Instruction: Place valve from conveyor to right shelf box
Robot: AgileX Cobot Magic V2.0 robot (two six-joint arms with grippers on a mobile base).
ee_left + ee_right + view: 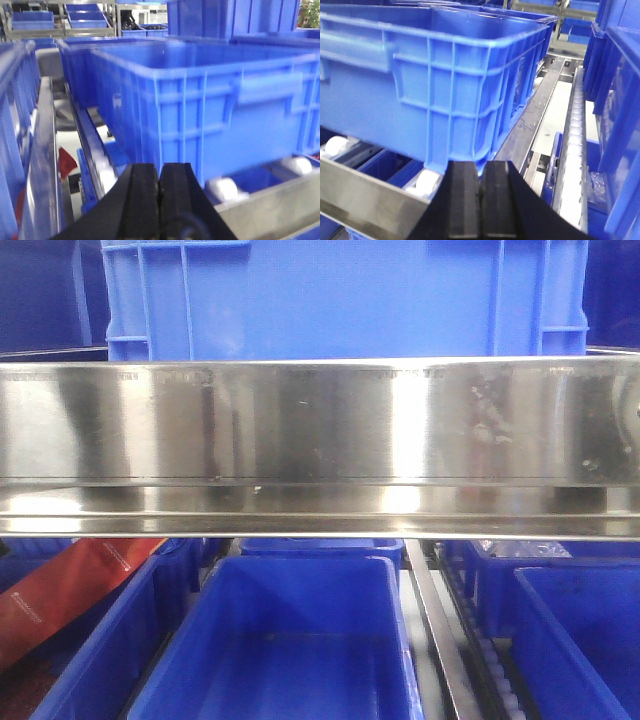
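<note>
Valve and conveyor appear in no view: the front view shows a steel shelf rail [320, 420], and each wrist view shows its claw [159, 200] [481, 200] pressed together, empty, below a blue crate [220, 100] [420, 75], so locate the belt first.

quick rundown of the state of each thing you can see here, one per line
left gripper: shut, nothing between the pads
right gripper: shut, nothing between the pads
centre lower bin: open-topped, looks empty
upper crate: open-topped, resting on white rollers
steel shelf rail: level, spans the front view
red package: lying tilted at lower left
valve, conveyor: not in view
</note>
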